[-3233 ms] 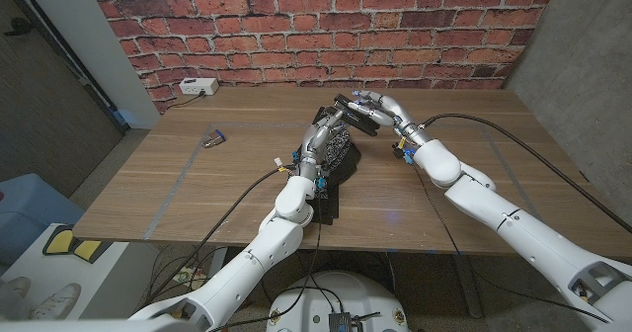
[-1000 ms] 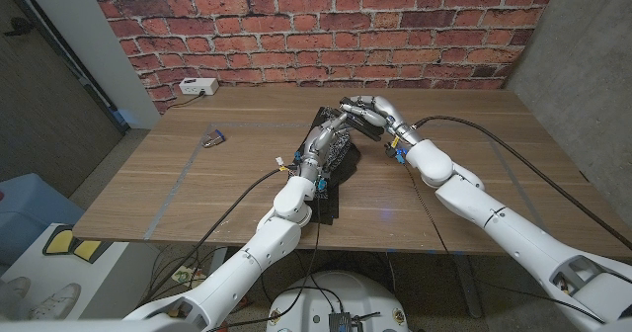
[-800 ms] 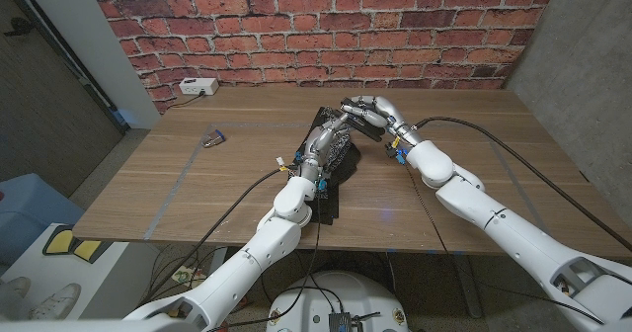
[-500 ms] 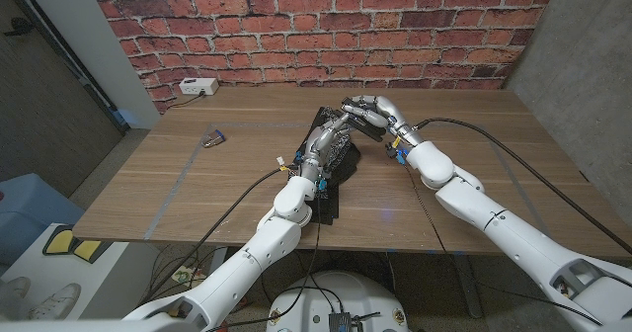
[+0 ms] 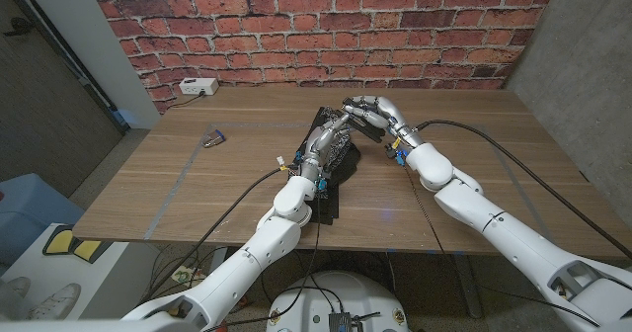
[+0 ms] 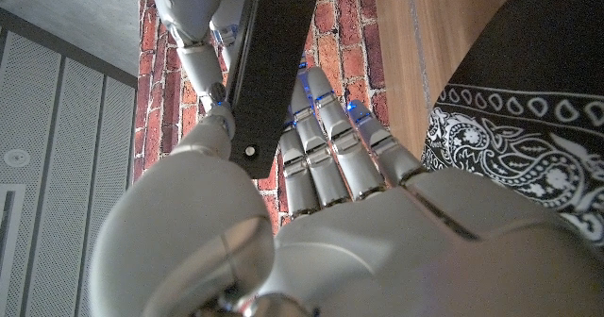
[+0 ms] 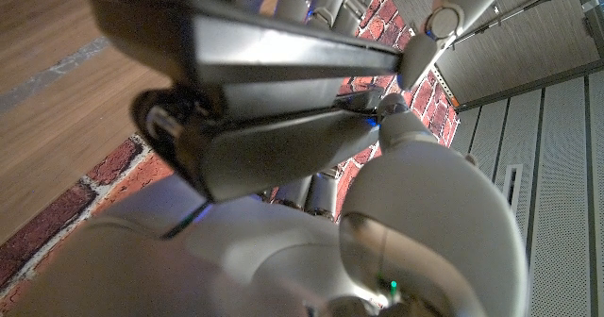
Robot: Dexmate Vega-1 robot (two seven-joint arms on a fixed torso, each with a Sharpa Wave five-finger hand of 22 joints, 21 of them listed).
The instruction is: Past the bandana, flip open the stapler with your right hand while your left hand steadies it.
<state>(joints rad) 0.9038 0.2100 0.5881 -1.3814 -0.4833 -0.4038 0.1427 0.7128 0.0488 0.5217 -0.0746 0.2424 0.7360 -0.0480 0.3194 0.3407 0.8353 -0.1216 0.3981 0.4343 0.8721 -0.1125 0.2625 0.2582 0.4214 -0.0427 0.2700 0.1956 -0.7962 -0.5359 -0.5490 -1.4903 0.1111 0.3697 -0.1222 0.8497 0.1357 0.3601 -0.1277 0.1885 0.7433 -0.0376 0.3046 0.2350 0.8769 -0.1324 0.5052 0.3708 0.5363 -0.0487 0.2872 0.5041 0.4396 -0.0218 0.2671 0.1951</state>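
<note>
stapler (image 5: 354,114): past the bandana (image 5: 334,152), at 12 o'clock held up above the table (image 5: 197,184), between both hands
long axis: runs roughly 10-to-4 o'clock in head view; dark bar crosses the left wrist view lengthwise
right hand (image 5: 373,111): comes in from 4 o'clock, fingers curled over the stapler top; right wrist view shows top arm parted a little from the base at one end, a wedge gap
left hand (image 5: 329,137): comes in from 6 o'clock over the bandana, fingers straight and together, tips against the stapler's near side; thumb on the other side of the bar in the left wrist view, so it looks pinched, can't be sure how firmly
nearer hand: both touching; right is on top, left is below and beside
key relation: lid must swing up and away from the left fingers, hinge end hidden, can't tell which end
stage (judgement): flip started, not fully open
other: small dark item (image 5: 212,139) at 9 o'clock, white box (image 5: 198,87) at 11 o'clock by the wall
</note>
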